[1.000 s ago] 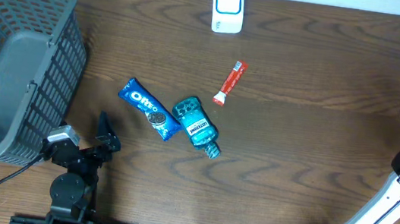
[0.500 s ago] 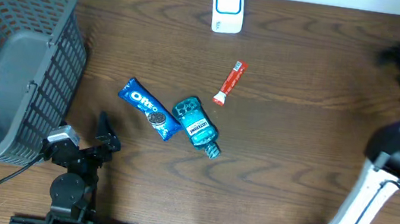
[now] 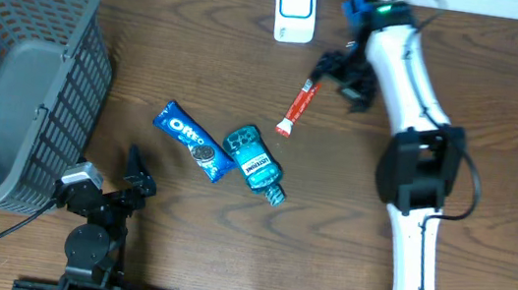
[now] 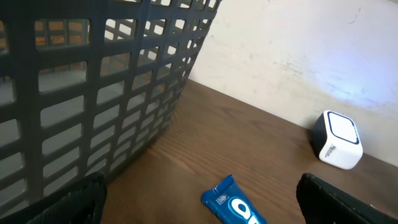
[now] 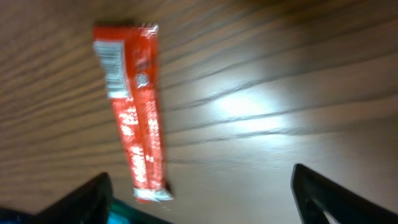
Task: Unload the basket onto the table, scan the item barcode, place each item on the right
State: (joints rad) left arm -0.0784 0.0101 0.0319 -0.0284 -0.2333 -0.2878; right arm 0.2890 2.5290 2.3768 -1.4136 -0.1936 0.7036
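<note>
Red packet [image 3: 297,107] lies flat on the table [image 3: 200,59], between the white scanner [image 3: 295,9] and the mouthwash bottle [image 3: 255,164]. Its print is blurred in the wrist view, though a barcode patch shows at one end. The right gripper [image 3: 340,76] hovers just beside its upper end, jaws spread, holding nothing, its fingertips in view.

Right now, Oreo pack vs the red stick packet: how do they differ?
Colour: the Oreo pack is blue, the red stick packet is red and white. Build: the Oreo pack is wider, the red stick packet much slimmer. The Oreo pack lies next to the teal mouthwash bottle. The red stick packet lies alone, with the right tool just beside its upper end. Both lie flat and diagonal on the table, ungripped.
</note>
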